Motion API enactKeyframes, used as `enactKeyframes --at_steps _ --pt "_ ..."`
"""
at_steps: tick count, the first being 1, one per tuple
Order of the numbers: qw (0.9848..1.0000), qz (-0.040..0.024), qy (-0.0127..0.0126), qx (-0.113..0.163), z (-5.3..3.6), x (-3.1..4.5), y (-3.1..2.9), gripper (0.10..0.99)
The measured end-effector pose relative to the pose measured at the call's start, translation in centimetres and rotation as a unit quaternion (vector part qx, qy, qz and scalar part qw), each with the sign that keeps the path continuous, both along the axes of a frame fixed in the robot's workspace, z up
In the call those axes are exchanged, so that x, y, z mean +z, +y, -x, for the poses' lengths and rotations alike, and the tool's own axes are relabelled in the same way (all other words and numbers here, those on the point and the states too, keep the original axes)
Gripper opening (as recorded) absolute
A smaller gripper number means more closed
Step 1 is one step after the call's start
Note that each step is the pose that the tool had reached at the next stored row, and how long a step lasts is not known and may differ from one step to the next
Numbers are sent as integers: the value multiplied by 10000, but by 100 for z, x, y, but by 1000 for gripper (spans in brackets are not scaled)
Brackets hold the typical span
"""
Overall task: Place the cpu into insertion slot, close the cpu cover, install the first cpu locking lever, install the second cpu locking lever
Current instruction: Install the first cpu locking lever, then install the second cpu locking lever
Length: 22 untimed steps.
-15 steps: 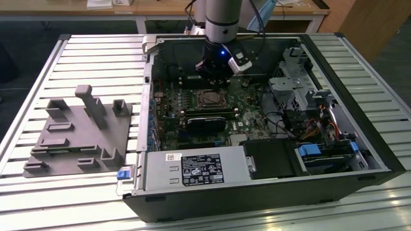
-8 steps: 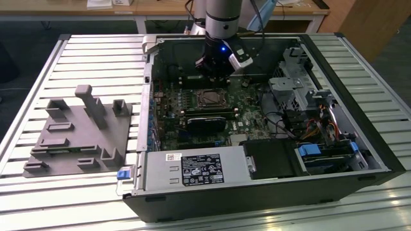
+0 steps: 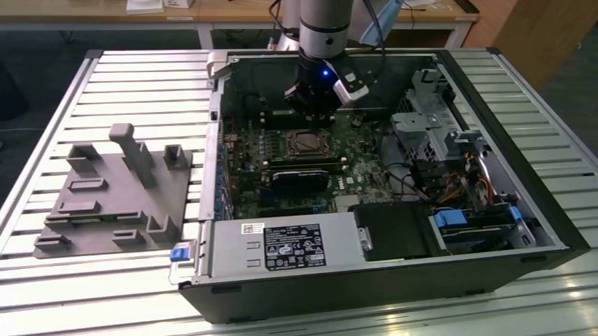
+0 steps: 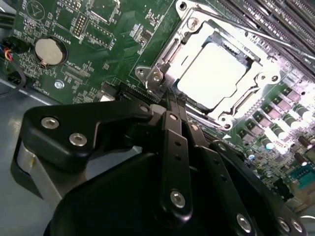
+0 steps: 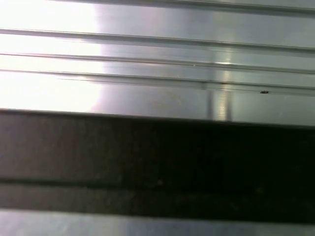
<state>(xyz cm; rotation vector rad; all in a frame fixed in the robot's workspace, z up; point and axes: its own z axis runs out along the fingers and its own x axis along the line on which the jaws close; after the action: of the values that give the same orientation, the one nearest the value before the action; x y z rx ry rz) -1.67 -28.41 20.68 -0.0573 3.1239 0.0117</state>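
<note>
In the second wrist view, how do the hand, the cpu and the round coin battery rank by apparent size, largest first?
1. The hand, though it sits nearest the camera, which inflates it.
2. The cpu, seated in the insertion slot.
3. The coin battery, clearly smallest.

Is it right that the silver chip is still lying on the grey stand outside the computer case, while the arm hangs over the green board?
Not quite. The chip is not on the grey stand; the second wrist view shows it seated in its socket on the green board, with the metal frame around it. The rest holds: the exterior view shows the arm over the board inside the case.
</note>
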Motion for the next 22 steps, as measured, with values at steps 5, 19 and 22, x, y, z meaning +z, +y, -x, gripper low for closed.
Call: enactKeyframes --at_steps 5,19,22 --pt "10000 1 0 0 -8 0 -10 106" --pt "10000 1 0 1 -16 -2 -60 106" --pt "10000 0 0 0 -17 -2 -77 106"
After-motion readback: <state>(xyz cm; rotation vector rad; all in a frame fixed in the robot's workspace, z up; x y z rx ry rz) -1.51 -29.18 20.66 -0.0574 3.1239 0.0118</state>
